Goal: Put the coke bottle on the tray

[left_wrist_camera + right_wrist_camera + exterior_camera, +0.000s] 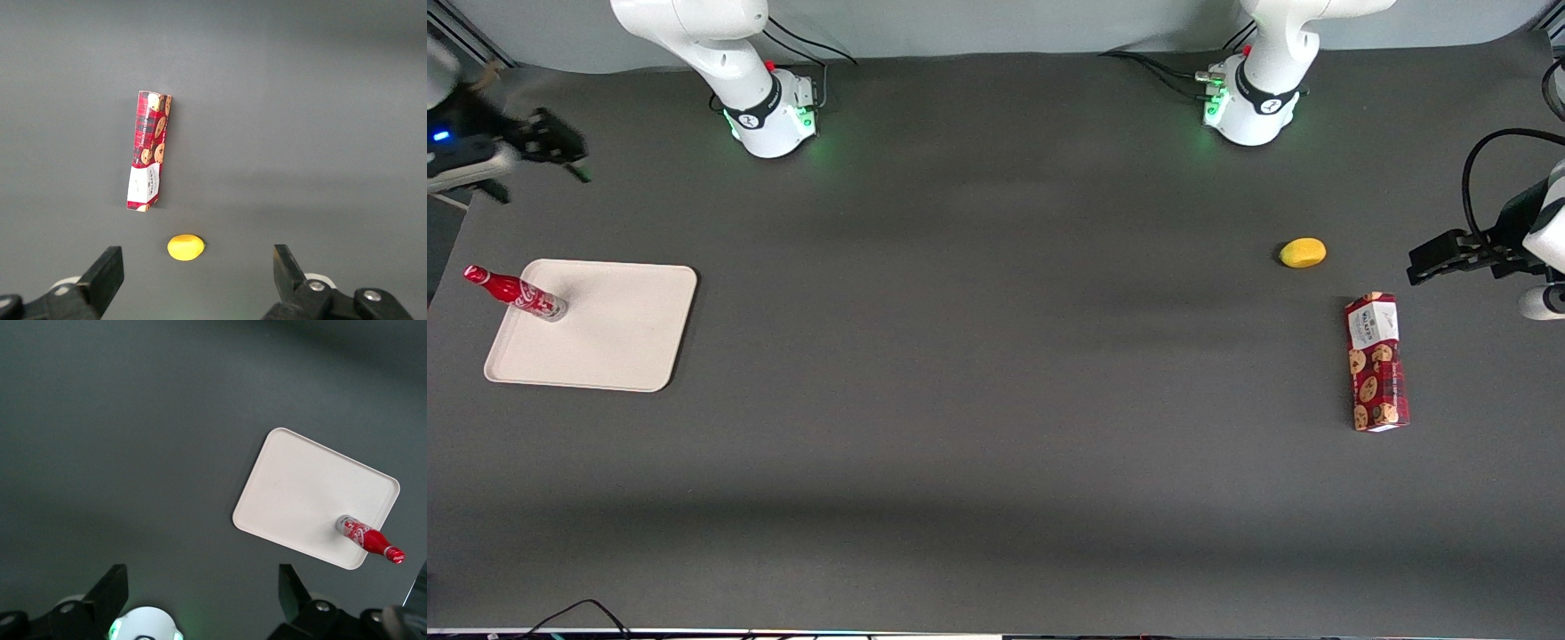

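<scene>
The coke bottle (516,292) (368,538), slim and red with a red cap and silvery base, stands upright on the beige tray (618,333) (300,500), near the tray's corner toward the working arm's end of the table. My gripper (560,147) (203,590) hangs high above the table, farther from the front camera than the tray and well apart from the bottle. Its fingers (113,590) are spread wide, open, with nothing between them.
A yellow lemon-like fruit (1303,252) (185,247) and a red cookie box (1376,362) (149,151) lie toward the parked arm's end of the table. The working arm's base (769,111) (143,625) stands at the table's back edge.
</scene>
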Action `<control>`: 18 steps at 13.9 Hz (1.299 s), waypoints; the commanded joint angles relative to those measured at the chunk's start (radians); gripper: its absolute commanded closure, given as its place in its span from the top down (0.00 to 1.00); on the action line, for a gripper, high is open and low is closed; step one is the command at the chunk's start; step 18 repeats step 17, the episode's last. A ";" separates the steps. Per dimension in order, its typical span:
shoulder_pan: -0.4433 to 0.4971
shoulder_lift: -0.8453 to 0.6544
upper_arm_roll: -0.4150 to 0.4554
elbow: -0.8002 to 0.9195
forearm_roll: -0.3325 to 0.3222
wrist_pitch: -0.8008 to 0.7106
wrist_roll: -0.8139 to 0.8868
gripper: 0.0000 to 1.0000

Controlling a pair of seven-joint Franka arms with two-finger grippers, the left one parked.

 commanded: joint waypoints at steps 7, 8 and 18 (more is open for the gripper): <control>-0.010 -0.020 0.042 0.031 0.112 0.006 0.097 1.00; -0.010 0.012 0.042 0.060 0.113 0.010 0.097 1.00; -0.024 0.186 0.022 0.274 0.099 0.004 0.100 1.00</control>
